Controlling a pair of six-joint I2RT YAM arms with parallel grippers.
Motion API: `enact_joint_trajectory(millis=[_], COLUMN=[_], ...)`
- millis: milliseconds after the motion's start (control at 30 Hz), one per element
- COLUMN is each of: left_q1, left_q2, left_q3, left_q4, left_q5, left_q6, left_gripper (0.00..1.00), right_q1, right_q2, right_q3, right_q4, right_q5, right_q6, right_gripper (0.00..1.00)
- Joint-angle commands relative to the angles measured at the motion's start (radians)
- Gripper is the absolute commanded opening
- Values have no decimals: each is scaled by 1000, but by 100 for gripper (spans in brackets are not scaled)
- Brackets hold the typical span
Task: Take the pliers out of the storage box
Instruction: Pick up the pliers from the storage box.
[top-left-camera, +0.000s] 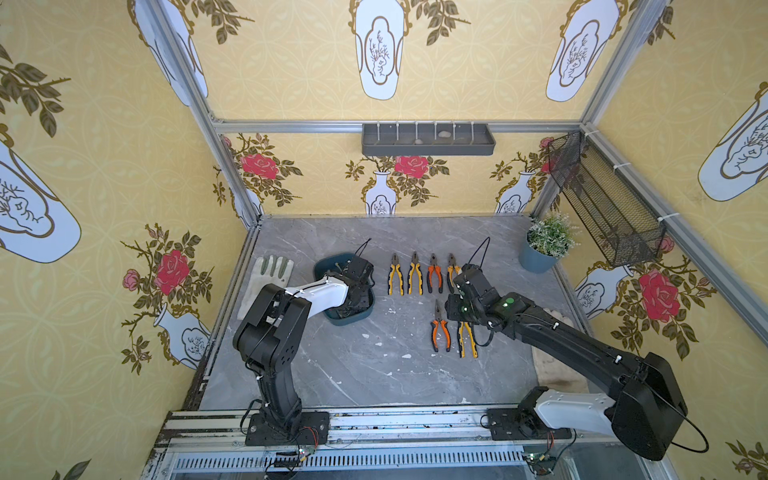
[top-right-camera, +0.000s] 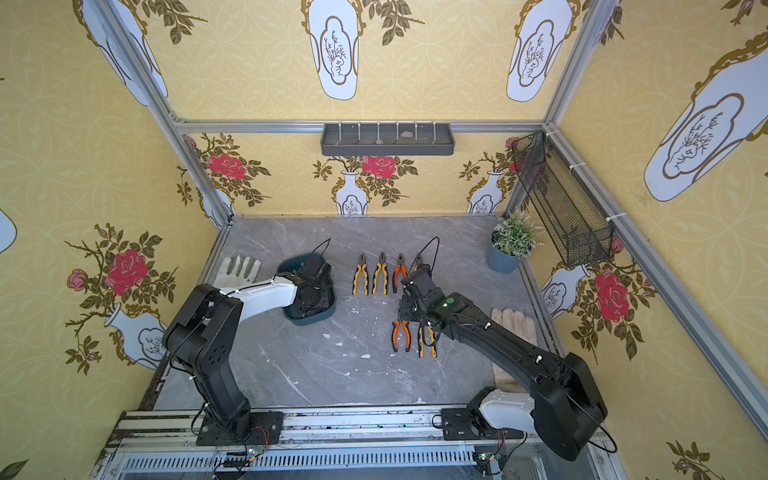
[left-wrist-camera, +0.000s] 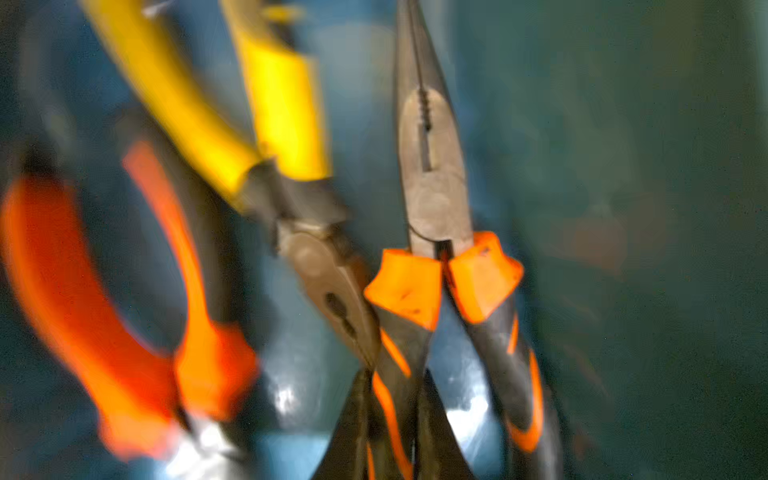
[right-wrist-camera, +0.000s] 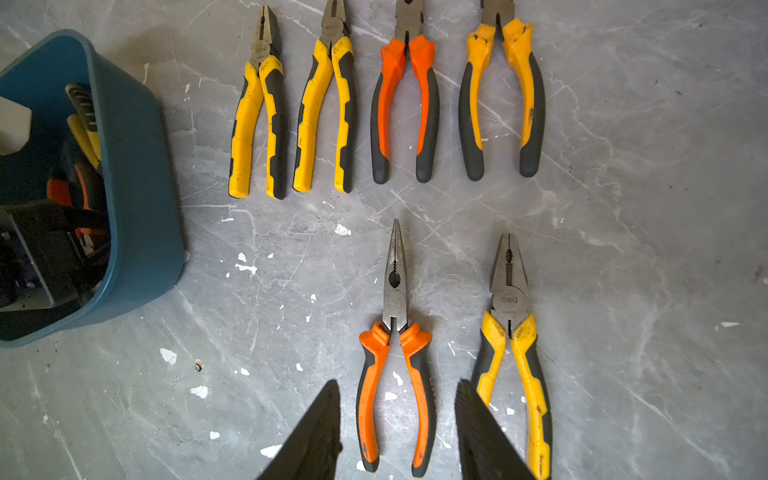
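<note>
The dark teal storage box (top-left-camera: 328, 266) (right-wrist-camera: 137, 187) stands at the left-middle of the table. My left gripper (left-wrist-camera: 397, 372) reaches down into it and is shut on one orange-and-black handle of long-nosed pliers (left-wrist-camera: 432, 187). Beside them in the box lie yellow-handled pliers (left-wrist-camera: 274, 104) and other orange-handled pliers (left-wrist-camera: 83, 291). Several pliers lie in a row (top-left-camera: 424, 274) (right-wrist-camera: 386, 104) on the table. Two more, orange long-nosed pliers (right-wrist-camera: 395, 332) and yellow ones (right-wrist-camera: 511, 332), lie nearer. My right gripper (right-wrist-camera: 397, 384) (top-left-camera: 454, 311) hovers open above the orange pair's handles, holding nothing.
A pale work glove (top-left-camera: 270, 270) lies left of the box and another (top-left-camera: 557, 361) under my right arm. A blue plant pot (top-left-camera: 538, 257) stands at the back right. A grey tray (top-left-camera: 428, 139) and a mesh basket (top-left-camera: 606, 203) hang on the walls.
</note>
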Motion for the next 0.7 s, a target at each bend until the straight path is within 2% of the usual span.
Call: enact_joint_trajectory(millis=[0,333,667], left_q1=[10,45,35], left_q2=[-3,-172,-368], left_q3=[-42,-147,-98], left_q4=[-111,-121,-190], left_q5=[31,11,3], left_q6=[2,25,44], left_gripper=[0,0,0], right_q1=[1,4,40], right_q2=[-8,-6,22], right_q3=[-4,-2,18], right_q4=[25,29,28], right_q5=[9,4,17], right_q6=[4,17,31], right_gripper=[46,46,46])
